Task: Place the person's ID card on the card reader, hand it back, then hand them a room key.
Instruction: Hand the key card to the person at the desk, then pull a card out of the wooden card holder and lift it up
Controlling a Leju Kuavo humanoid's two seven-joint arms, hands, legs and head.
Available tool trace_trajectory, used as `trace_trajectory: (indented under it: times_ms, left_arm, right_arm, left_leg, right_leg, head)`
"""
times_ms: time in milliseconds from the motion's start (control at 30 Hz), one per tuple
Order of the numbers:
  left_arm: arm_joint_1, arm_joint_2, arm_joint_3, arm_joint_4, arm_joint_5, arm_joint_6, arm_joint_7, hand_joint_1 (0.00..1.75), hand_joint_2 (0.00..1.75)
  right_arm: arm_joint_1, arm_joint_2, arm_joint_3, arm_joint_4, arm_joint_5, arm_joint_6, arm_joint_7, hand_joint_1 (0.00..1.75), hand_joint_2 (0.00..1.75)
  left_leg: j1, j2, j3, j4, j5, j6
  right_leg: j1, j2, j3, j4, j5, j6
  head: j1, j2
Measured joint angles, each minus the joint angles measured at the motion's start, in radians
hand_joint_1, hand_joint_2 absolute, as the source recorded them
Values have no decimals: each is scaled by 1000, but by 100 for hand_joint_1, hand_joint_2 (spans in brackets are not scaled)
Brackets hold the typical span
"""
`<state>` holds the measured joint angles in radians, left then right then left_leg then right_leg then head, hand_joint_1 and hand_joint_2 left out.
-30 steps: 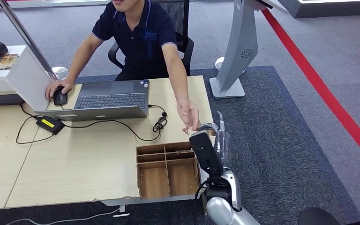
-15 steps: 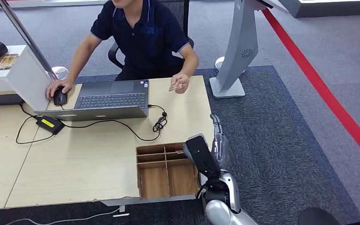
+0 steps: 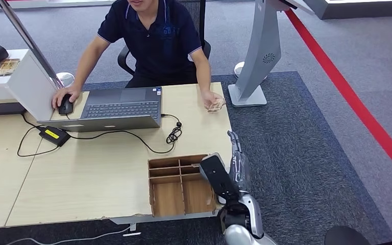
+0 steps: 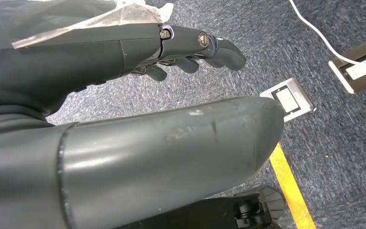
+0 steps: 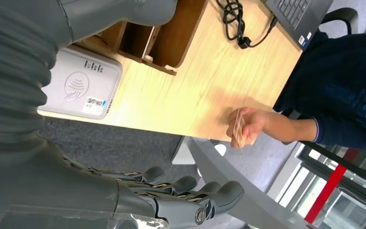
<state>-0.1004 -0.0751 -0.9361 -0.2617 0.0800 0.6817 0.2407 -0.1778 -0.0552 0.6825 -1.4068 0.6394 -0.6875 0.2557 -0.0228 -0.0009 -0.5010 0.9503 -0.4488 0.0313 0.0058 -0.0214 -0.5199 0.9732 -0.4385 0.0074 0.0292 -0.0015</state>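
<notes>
fingers (image 5: 205, 198) of the right hand (image 3: 233, 163) extended and loosely apart, grasping nothing, raised well above the desk (image 3: 97, 168) corner beside the wooden organiser (image 3: 181, 186). left hand (image 4: 124, 71) hangs over grey carpet, fingers (image 4: 219, 47) slightly curled, thumb apart, nothing held. id card (image 5: 238, 129) is held on edge in the person's hand (image 3: 213, 101) at the far desk corner, well apart from the robot. card reader (image 5: 78, 83), white, lies on the desk edge just beside the organiser, nothing on it. room key: cannot tell.
</notes>
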Motion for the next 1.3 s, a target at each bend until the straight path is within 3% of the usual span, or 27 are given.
trace_trajectory:
  times_ms: [433,1033,1300]
  left_arm:
    - [0,0,-1,0,-8,0,6,0,0]
    - [-1,0,-15,0,-21,-2,12,0,0]
    - [-12,-8,-24,0,-33,-3,74,0,0]
  right_arm:
    - [0,-13,24,1,160,44,52,0,175]
    - [-3,-19,46,1,186,82,65,0,175]
    - [-11,-16,49,7,185,93,65,0,175]
  left_leg:
    - [0,0,0,0,0,0]
    - [0,0,0,0,0,0]
    - [0,0,0,0,0,0]
  right_leg:
    - [0,0,0,0,0,0]
    - [0,0,0,0,0,0]
    - [0,0,0,0,0,0]
  head:
    - [0,0]
    - [0,0]
    - [0,0]
